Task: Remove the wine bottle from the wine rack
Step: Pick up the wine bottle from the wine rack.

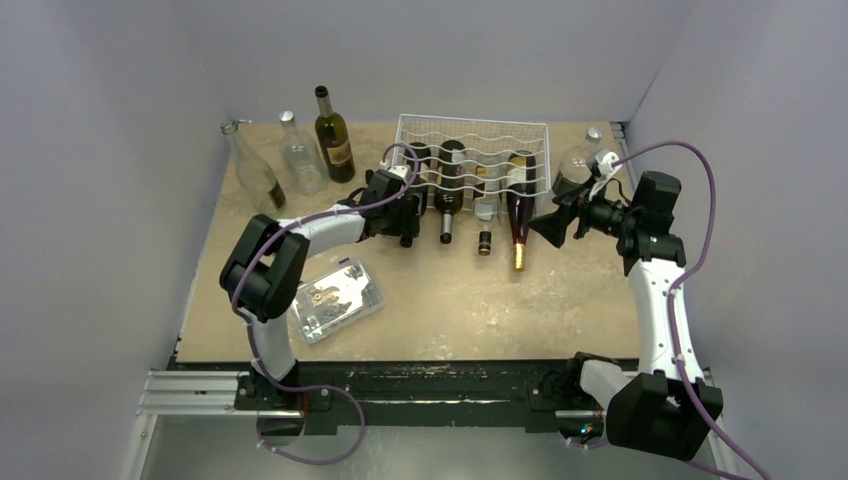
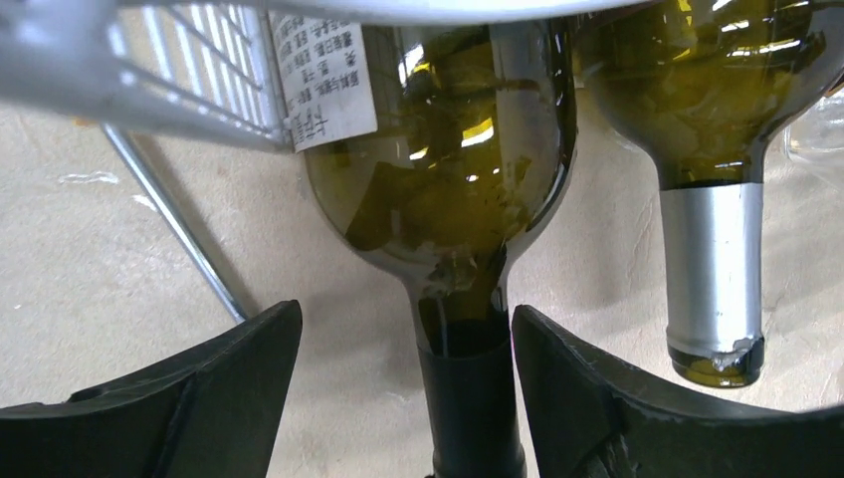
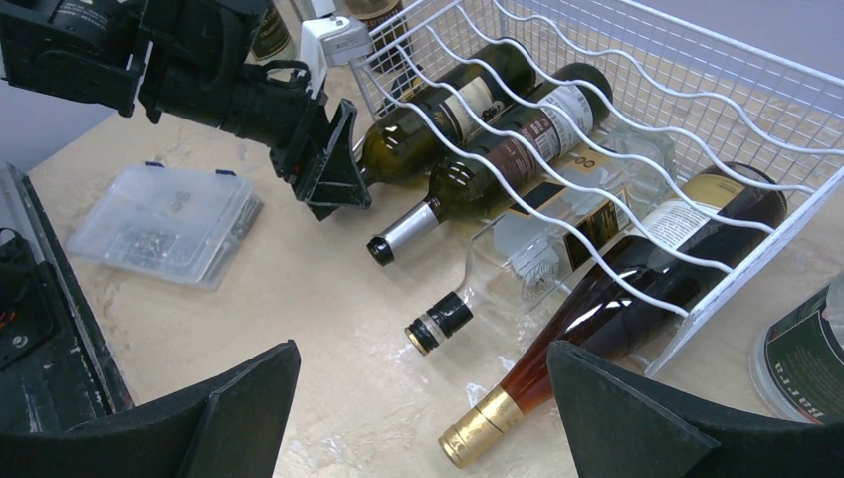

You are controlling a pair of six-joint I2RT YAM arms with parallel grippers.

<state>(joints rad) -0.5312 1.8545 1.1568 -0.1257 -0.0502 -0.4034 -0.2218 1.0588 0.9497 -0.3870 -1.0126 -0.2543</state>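
The white wire wine rack (image 1: 472, 135) stands at the back middle of the table with several bottles lying in it, necks toward me. The leftmost wine bottle (image 2: 448, 179) is green glass with a white label and a black-capped neck (image 2: 473, 398). My left gripper (image 2: 406, 311) stands open astride that neck: the right finger (image 2: 597, 398) is almost against it, and the left finger (image 2: 199, 398) is well apart from it. In the top view the left gripper (image 1: 405, 215) sits at the rack's front left corner. My right gripper (image 3: 423, 349) hovers open and empty, right of the rack's front.
In the rack (image 3: 697, 90) also lie a silver-necked bottle (image 3: 478, 179), a clear bottle (image 3: 527, 254) and a gold-capped amber bottle (image 3: 597, 309). Three bottles (image 1: 300, 155) stand at the back left. A clear plastic box (image 1: 335, 298) lies front left. Another bottle (image 1: 578, 160) lies right of the rack.
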